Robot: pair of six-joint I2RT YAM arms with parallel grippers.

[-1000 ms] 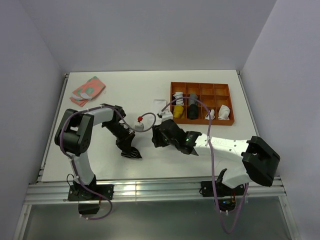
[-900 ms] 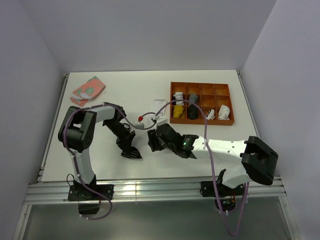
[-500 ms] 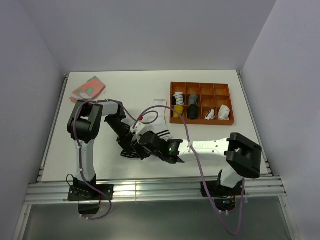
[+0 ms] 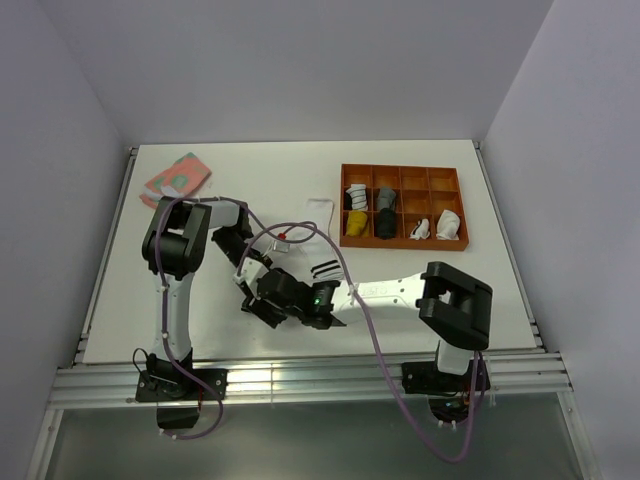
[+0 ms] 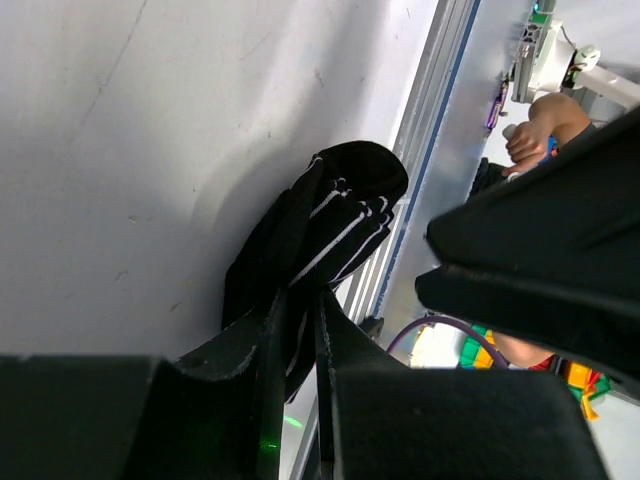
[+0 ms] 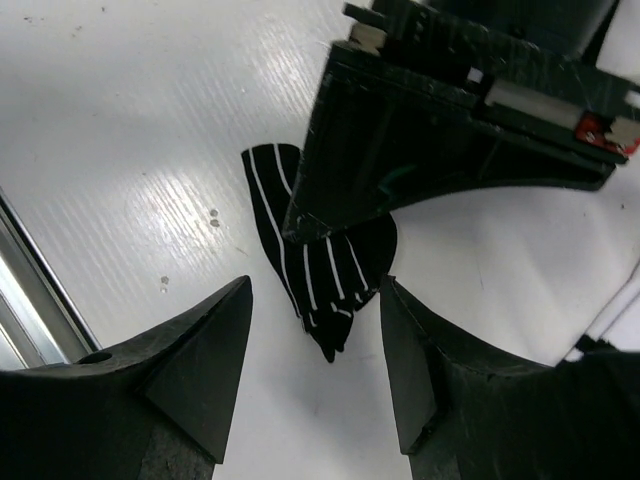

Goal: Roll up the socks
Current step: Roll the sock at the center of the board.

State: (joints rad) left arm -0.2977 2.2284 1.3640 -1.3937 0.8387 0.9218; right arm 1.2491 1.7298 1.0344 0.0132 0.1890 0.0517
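Well, on the white surface (image 4: pixel 260 170) the black striped sock (image 6: pixel 300 270) lies towards the near edge, half bunched. The left pincer (image 5: pixel 298 325) is nipped narrow on one end of it. The right pincer (image 6: pixel 315 300) hovers just above, partly open and holding nothing.

I'd judge the roll barely begun. The right one should come down squarely on the free end, catch both layers, and turn it towards the left's grip with that end pinned, so the fabric doesn't skid.

Only the overhead view shows the pink sock (image 4: pixel 176 178) far back on the left and the white sock (image 4: pixel 325 268) beside the arms; there the wrists hide the black one. Only the left wrist view shows its stripes doubled over.
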